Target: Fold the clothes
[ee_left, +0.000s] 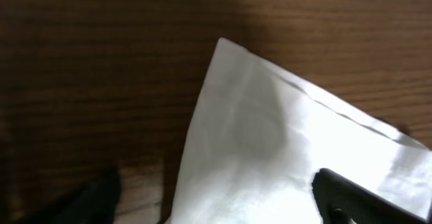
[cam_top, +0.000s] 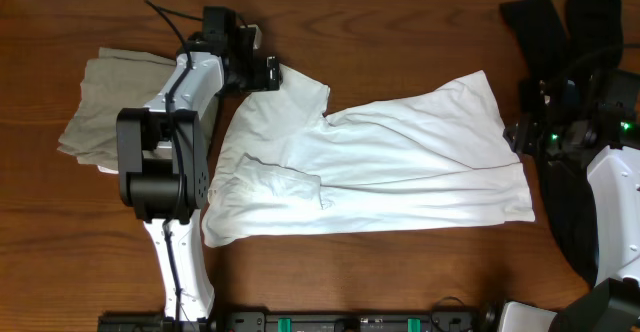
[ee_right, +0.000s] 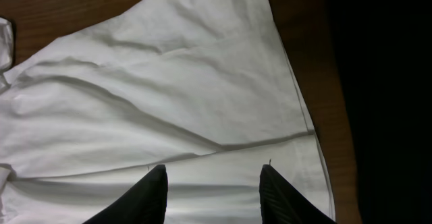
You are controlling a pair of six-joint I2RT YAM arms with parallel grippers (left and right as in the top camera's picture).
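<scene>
The clothes are chiefly a white T-shirt (cam_top: 390, 167) spread flat across the middle of the table, with its sleeves at the left and its hem at the right. My left gripper (cam_top: 268, 72) is at the far left sleeve corner. In the left wrist view that white sleeve (ee_left: 270, 136) lies between the widely spread fingers of the gripper (ee_left: 216, 204), which is open. My right gripper (cam_top: 520, 132) is at the shirt's right hem. Its dark fingers (ee_right: 152, 193) stand apart over the white cloth (ee_right: 169, 89), and the gripper (ee_right: 213, 170) is open with nothing pinched.
A folded grey-olive garment (cam_top: 105, 107) lies at the left, partly under the left arm. A black garment (cam_top: 560, 22) lies at the far right corner beside the right arm. Bare wood table (cam_top: 400, 22) shows behind and in front of the shirt.
</scene>
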